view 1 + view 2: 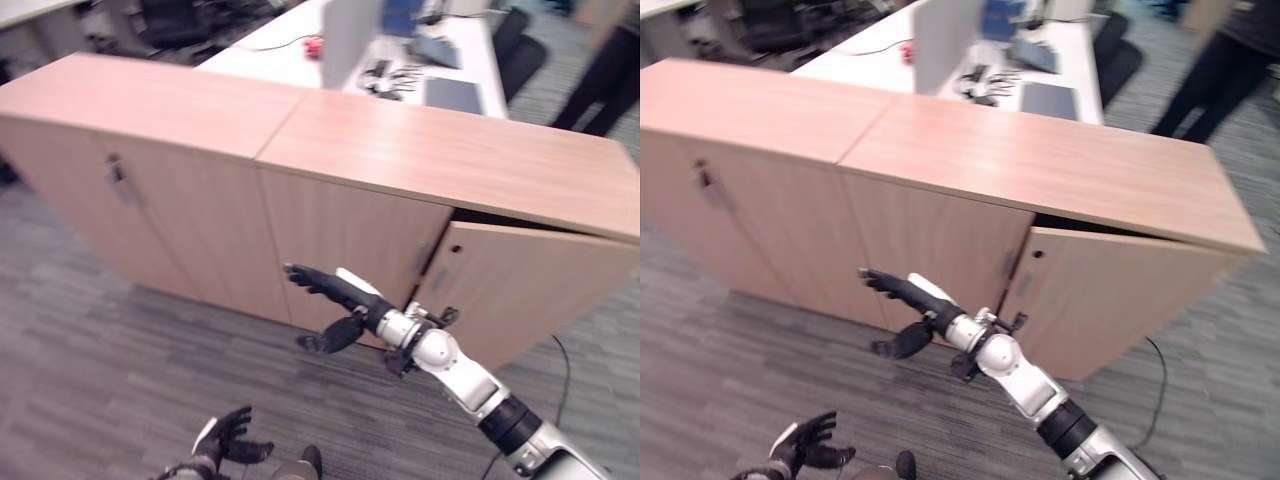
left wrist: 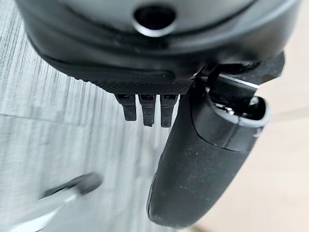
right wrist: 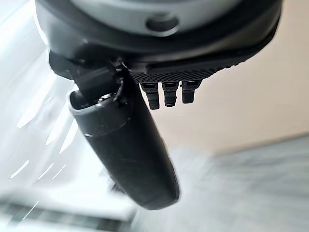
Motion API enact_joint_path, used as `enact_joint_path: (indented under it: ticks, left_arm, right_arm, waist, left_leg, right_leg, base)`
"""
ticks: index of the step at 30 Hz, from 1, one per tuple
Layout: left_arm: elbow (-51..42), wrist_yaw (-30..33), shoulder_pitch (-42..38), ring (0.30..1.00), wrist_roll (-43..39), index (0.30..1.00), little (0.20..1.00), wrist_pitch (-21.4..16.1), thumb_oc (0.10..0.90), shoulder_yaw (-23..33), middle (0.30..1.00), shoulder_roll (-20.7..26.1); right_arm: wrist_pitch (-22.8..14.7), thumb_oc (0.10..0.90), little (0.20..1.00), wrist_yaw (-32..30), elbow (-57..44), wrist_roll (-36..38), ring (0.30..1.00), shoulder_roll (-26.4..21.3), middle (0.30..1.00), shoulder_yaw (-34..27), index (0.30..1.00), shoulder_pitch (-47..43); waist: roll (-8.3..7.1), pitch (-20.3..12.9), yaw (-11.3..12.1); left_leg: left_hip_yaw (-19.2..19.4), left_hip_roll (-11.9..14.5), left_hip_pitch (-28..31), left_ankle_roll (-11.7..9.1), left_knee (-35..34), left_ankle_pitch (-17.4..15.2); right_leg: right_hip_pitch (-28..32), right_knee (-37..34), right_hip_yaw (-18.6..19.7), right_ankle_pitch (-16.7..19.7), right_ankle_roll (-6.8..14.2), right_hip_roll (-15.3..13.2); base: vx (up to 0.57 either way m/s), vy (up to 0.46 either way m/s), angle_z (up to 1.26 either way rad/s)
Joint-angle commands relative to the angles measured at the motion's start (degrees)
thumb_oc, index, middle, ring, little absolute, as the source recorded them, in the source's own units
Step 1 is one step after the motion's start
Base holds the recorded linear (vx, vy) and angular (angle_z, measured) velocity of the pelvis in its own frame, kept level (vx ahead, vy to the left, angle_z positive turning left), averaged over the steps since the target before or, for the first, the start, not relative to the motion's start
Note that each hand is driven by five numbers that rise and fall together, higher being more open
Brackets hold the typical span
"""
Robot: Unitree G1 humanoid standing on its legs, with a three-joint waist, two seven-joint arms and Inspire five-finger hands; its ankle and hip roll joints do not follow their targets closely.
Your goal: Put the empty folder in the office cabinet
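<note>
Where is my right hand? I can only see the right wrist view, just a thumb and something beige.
Observer: Your right hand is stretched out, open and empty, in front of the wooden cabinet, level with its closed middle door.
Operator: Is any door open?
Observer: Yes. The right-end door is ajar, with a dark gap along its top edge.
Operator: What about my other hand?
Observer: Your left hand hangs low over the grey floor, open and holding nothing.
</note>
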Motion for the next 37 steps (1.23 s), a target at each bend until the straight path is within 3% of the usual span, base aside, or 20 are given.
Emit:
enact_joint_path:
  ticks: [1,2,3,4,10,15,18,27,37]
  left_arm:
    - [-3.6,0.7,-2.7,0.900,0.2,0.900,0.900,-3.9,0.800,-1.6,0.900,1.4]
    - [-2.7,0.9,-3.6,0.900,0.3,0.900,0.900,-4.0,0.800,-1.6,0.900,1.6]
    - [-2.6,0.6,-3.4,0.900,0.1,0.900,0.900,-4.0,0.800,-1.1,0.900,1.0]
    - [-2.0,0.6,-3.7,0.900,-0.1,0.900,0.900,-3.8,0.800,-0.9,0.900,0.4]
    - [-1.4,0.3,-1.5,0.900,-0.3,0.900,0.900,-3.5,0.800,0.1,0.900,-2.0]
    - [-4.3,-0.7,0.6,0.900,0.1,0.900,0.900,-3.1,0.800,0.0,0.900,-3.0]
    - [-4.8,-0.7,0.7,0.900,-0.7,0.900,0.900,-2.8,0.800,0.3,0.900,-3.7]
    - [-2.9,-1.1,0.4,0.900,-1.8,0.900,0.900,-2.0,0.800,0.3,0.900,-4.7]
    - [-0.1,-1.7,0.3,0.900,-2.4,0.900,0.900,-1.8,0.800,-0.1,0.900,-5.2]
  right_arm:
    - [-4.5,0.800,0.900,-3.1,-3.7,2.2,0.900,-0.7,0.900,-6.2,0.900,-4.8]
    - [-4.7,0.800,0.900,-3.3,-3.5,1.8,0.900,-1.9,0.900,-7.2,0.900,-2.8]
    - [-3.9,0.800,0.900,-3.2,-3.0,0.7,0.900,-2.4,0.900,-8.6,0.900,-0.9]
    - [-3.5,0.800,0.900,-3.1,-2.7,0.1,0.900,-3.0,0.900,-9.4,0.900,0.8]
    - [-2.4,0.800,0.900,-4.9,2.6,-4.7,0.900,-3.6,0.900,-15.9,0.900,15.1]
    - [-1.1,0.800,0.900,-8.3,13.2,-10.2,0.900,-2.4,0.900,-21.7,0.900,25.4]
    - [-0.2,0.800,0.900,-10.6,21.7,-9.2,0.900,-0.4,0.900,-25.1,0.900,28.7]
    - [1.2,0.800,0.900,-14.9,40.7,-6.1,0.900,2.0,0.900,-30.1,0.900,27.8]
    - [2.1,0.800,0.900,-15.1,47.6,-5.6,0.900,2.3,0.900,-29.9,0.900,26.5]
  waist:
    - [-0.89,0.6,-0.3]
    - [-1.47,0.4,-1.2]
    - [-1.70,0.4,-1.8]
    - [-1.91,0.0,-2.1]
    - [-0.73,-1.4,-4.5]
    - [0.56,-1.6,-8.0]
    - [1.26,-1.2,-10.0]
    - [2.24,-1.1,-12.7]
    - [2.50,-1.0,-13.8]
  left_leg:
    - [2.2,2.1,3.6,-5.5,-2.3,-4.8]
    - [0.1,1.5,3.2,-6.0,-1.6,-5.0]
    - [-1.5,0.9,3.7,-6.0,-1.7,-5.3]
    - [-2.0,0.6,3.7,-5.9,-2.0,-5.2]
    - [-2.1,0.3,4.7,-6.1,-2.8,-5.2]
    - [-1.1,1.0,5.6,-7.0,-3.4,-5.0]
    - [-0.3,1.7,6.6,-7.6,-3.6,-5.0]
    - [1.9,2.7,7.5,-8.3,-4.0,-4.3]
    - [4.7,3.9,9.1,-8.7,-4.0,-4.5]
  right_leg:
    - [-1.6,-4.6,2.3,-2.9,-0.8,3.4]
    - [-1.5,-10.3,5.2,-1.9,-0.8,5.1]
    - [-0.9,-11.3,7.3,-2.8,-0.6,5.9]
    - [-0.9,-11.6,7.9,-1.6,-0.5,6.1]
    - [1.4,-14.2,7.0,-1.1,-0.8,6.4]
    - [3.2,-18.2,7.8,-1.1,-1.0,7.2]
    - [4.2,-20.0,8.7,-1.0,-1.2,8.1]
    - [4.3,-22.2,11.1,-0.3,-1.8,9.3]
    - [3.9,-23.0,12.7,-0.1,-1.9,10.4]
  base:
    - [0.19,-0.148,0.98]
    - [0.17,-0.116,0.55]
    - [0.13,-0.079,0.94]
    - [0.07,-0.044,0.99]
    - [0.05,-0.037,0.39]
    - [0.02,-0.055,-0.12]
    - [-0.01,-0.070,-0.26]
    - [-0.01,-0.044,-0.23]
    - [-0.01,-0.023,-0.20]
